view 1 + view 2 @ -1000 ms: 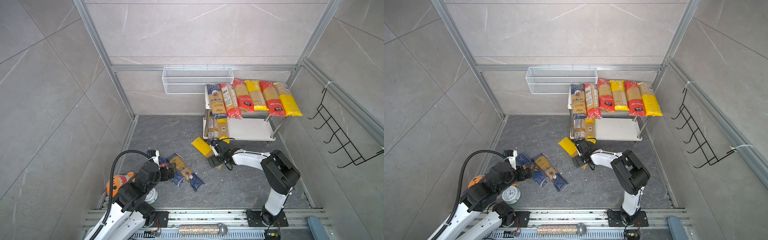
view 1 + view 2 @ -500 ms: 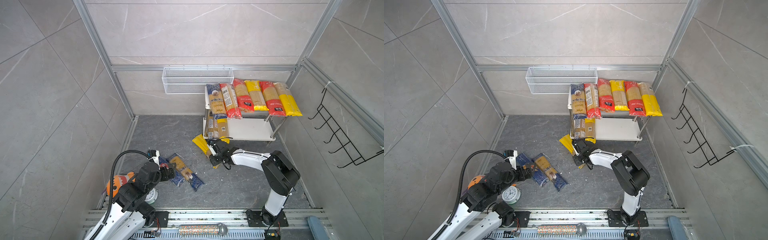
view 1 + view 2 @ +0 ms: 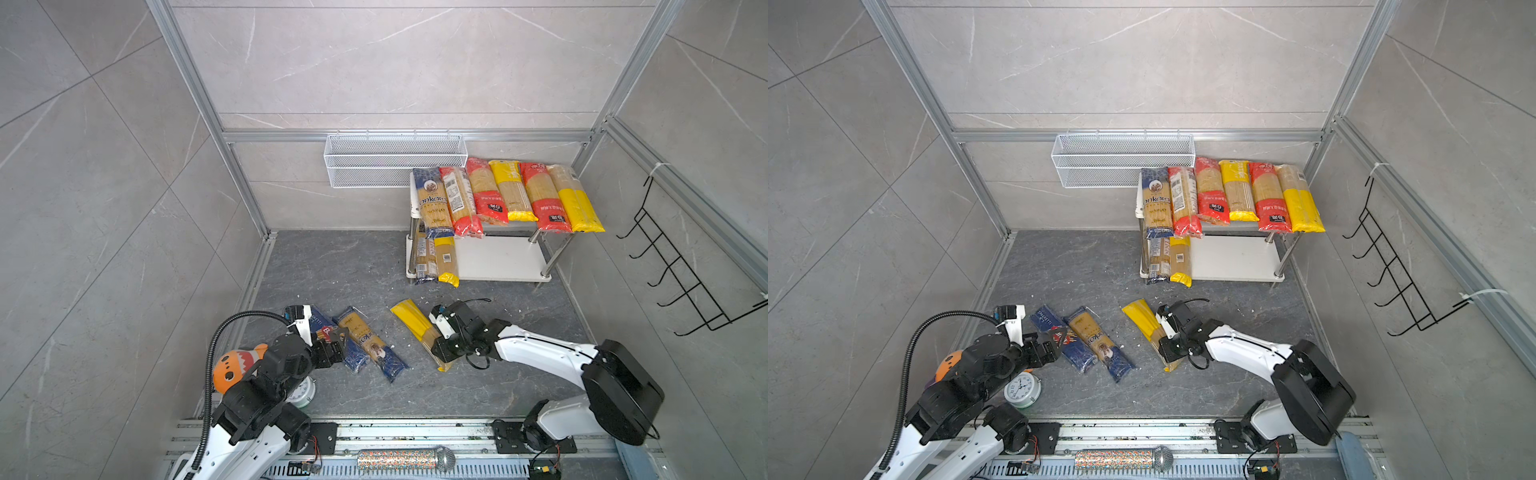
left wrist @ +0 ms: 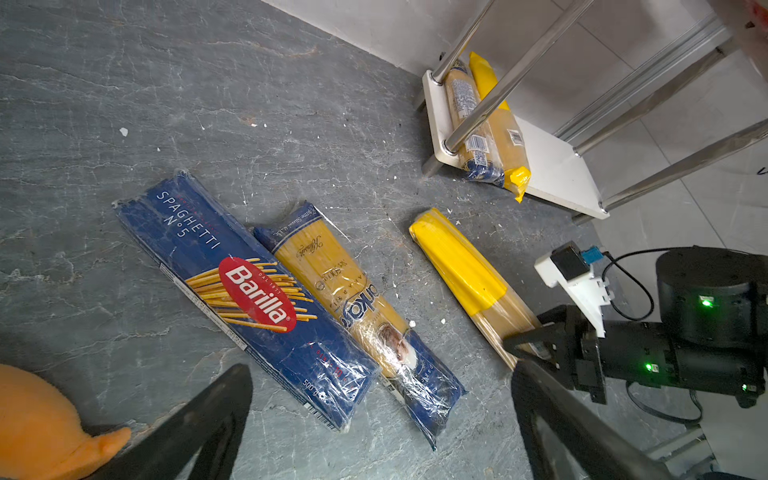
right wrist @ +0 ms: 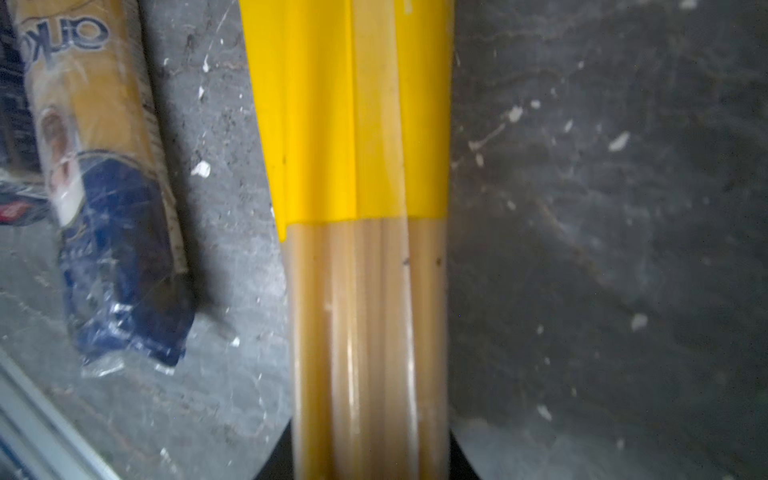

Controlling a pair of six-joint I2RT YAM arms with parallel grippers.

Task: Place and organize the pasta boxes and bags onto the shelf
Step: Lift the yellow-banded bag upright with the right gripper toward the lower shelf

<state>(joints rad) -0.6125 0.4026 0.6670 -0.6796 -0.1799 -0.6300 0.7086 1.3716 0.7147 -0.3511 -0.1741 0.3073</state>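
Both top views look down from high above the near edge of the floor (image 3: 332,257), facing the back wall (image 3: 395,62) and covering the whole scene. Your left wrist camera looks slantwise across the floor to the shelf (image 4: 557,174). Your right wrist camera sits close over the yellow bag (image 5: 361,124), which every view shares.

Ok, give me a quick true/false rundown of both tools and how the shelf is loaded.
1. The right tool is shut on the yellow-ended bag. True.
2. The left tool holds the Barilla box. False: it is open and grips nothing; the box lies on the floor.
3. The shelf's top tier carries six packs. True.
4. The lower tier carries one pack. False: two packs lie at its left end in both top views.
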